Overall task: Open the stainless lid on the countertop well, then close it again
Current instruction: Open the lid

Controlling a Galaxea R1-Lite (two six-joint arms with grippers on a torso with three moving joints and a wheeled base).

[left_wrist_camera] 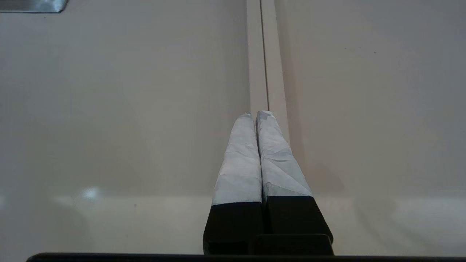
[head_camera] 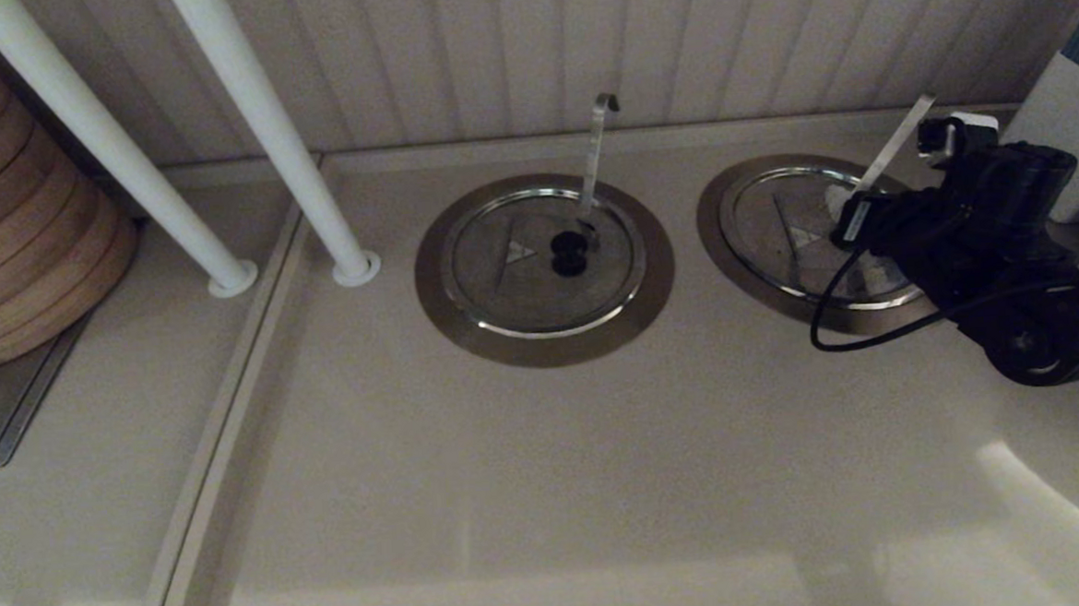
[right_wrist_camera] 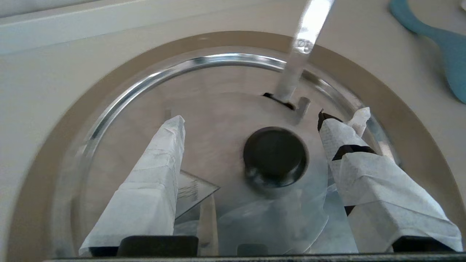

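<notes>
The stainless lid (head_camera: pixel 776 226) lies flat and closed on the countertop well's brownish flange (head_camera: pixel 716 229) at the right. My right gripper (head_camera: pixel 854 231) hovers over it and hides the lid's centre in the head view. In the right wrist view the right gripper (right_wrist_camera: pixel 253 120) is open. Its white-wrapped fingers (right_wrist_camera: pixel 156 171) stand on either side of the black knob (right_wrist_camera: pixel 275 156) without touching it. The lid (right_wrist_camera: pixel 218 120) shows a bluish patch near its rim. My left gripper (left_wrist_camera: pixel 256 113) is shut on nothing over bare beige counter, out of the head view.
A straight ladle handle (head_camera: pixel 896 141) rises from the lid's far side. A like lid (head_camera: pixel 519 267) with a hooked ladle handle (head_camera: pixel 598 152) sits mid-counter. Two white poles (head_camera: pixel 282 150) and stacked wooden steamers (head_camera: pixel 8 211) stand at the left. The wall runs behind.
</notes>
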